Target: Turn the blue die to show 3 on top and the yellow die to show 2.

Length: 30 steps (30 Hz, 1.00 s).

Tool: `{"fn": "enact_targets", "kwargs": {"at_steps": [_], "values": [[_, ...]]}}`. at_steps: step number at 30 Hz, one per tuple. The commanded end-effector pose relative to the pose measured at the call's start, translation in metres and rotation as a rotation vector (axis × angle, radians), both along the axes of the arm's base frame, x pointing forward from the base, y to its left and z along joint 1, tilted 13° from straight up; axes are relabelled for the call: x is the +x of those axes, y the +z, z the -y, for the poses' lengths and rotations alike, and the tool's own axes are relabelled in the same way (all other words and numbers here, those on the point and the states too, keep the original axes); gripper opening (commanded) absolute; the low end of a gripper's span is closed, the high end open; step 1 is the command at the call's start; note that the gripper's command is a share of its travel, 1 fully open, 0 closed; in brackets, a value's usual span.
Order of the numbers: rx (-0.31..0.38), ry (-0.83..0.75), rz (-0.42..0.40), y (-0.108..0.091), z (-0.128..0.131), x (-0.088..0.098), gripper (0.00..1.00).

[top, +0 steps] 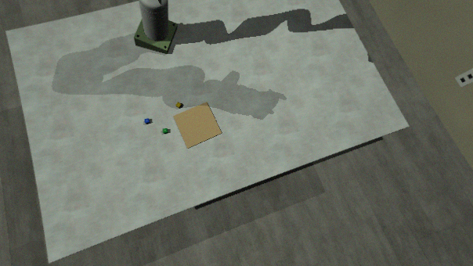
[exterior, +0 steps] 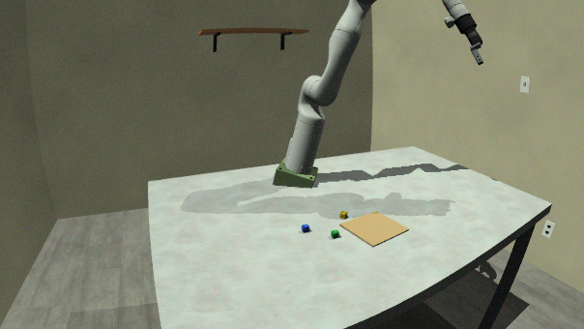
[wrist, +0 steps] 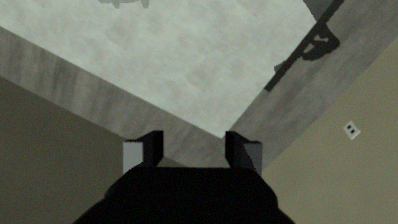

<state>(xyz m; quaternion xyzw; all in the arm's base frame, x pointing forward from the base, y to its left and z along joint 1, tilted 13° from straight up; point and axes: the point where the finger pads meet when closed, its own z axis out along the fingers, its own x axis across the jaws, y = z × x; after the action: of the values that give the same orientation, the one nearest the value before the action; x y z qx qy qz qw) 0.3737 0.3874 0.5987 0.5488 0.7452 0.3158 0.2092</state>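
Top view: three tiny dice lie on the pale table (top: 98, 188), all just off the mat (top: 197, 125), a thin tan square lying flat. The yellow die (top: 179, 105) sits just beyond the mat's corner nearest the arm's base (top: 142, 41). The green die (top: 165, 131) lies beside the mat's edge on the side away from the wall, and the blue die (top: 147, 121) lies a little farther out on that same side. No die touches another or the mat. Their top faces are too small to read.

Each die looks like a small, rigid, light cube with smooth faces, so it may slip or roll if nudged. The best hold is likely across two opposite flat faces, square on, avoiding corners. The thin mat could slide if bumped.

Exterior view: the gripper (exterior: 475, 52) hangs high above the table's far side, well away from the mat. Its fingers are spread wide and hold nothing.
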Motion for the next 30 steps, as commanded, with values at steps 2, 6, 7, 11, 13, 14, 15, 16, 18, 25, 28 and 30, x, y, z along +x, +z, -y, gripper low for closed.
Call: {"fn": "enact_targets", "kwargs": {"at_steps": [2, 6, 7, 11, 13, 14, 15, 16, 18, 25, 28, 30], "values": [[0.012, -0.037, 0.008, 0.009, 0.035, 0.015, 1.0], [0.012, -0.037, 0.008, 0.009, 0.035, 0.015, 1.0], [0.012, -0.037, 0.008, 0.009, 0.035, 0.015, 1.0], [0.012, -0.073, 0.013, 0.011, 0.067, 0.029, 1.0], [0.012, -0.073, 0.013, 0.011, 0.067, 0.029, 1.0], [0.012, -0.073, 0.013, 0.011, 0.067, 0.029, 1.0], [0.012, -0.073, 0.013, 0.011, 0.067, 0.029, 1.0], [0.012, -0.073, 0.013, 0.011, 0.067, 0.029, 1.0], [0.012, -0.073, 0.013, 0.011, 0.067, 0.029, 1.0], [0.012, -0.11, 0.015, 0.012, 0.1, 0.042, 1.0], [0.012, -0.11, 0.015, 0.012, 0.1, 0.042, 1.0], [0.012, -0.11, 0.015, 0.012, 0.1, 0.042, 1.0]]}}
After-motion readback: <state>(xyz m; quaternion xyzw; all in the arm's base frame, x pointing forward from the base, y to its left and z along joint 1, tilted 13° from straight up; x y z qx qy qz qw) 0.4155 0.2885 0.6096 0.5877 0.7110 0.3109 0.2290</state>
